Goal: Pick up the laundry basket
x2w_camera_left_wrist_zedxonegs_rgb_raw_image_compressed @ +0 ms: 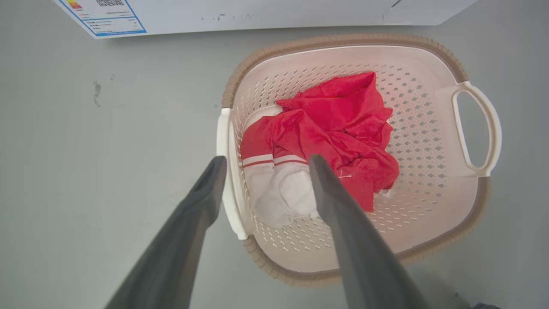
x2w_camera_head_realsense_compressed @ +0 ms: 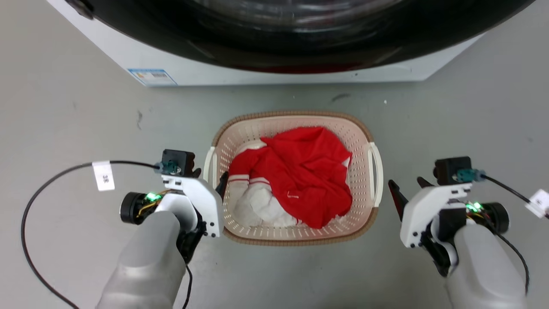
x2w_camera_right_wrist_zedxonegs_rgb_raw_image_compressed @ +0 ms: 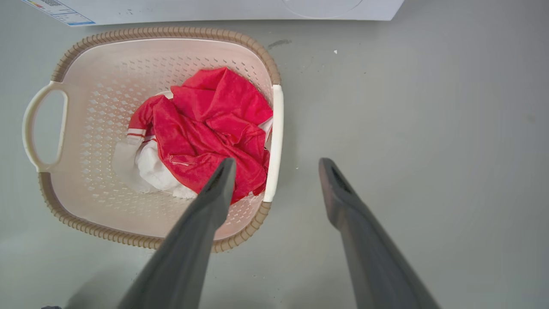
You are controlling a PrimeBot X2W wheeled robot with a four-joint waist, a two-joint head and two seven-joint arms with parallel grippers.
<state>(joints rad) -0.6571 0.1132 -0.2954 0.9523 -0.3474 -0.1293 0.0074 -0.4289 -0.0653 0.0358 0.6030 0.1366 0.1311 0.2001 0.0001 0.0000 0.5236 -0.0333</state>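
The basket sits on the floor just in front of the washer, squarely between the two arms; red and white clothes lie heaped inside it. Its long axis seems to run side to side, from one white loop handle to the other, so each handle faces its own arm.

The left claw is the nearer one; it is spread wide and grips nothing. In the left wrist view one finger hangs outside the left handle and the other over the clothes, so the handle lies between the two; I cannot tell whether either finger touches the plastic.

The right claw is likewise spread and empty; from the head view it stands just beside the right handle, a little apart from it. In its own wrist view that handle lines up between the fingertips, one over the basket's edge and one over bare floor; how high it hovers I cannot say.

To my eye the lift turns on both claws bracketing their handles evenly; the left looks set to close, while the right likely needs to come in and down first; an uneven grip could tip the load.
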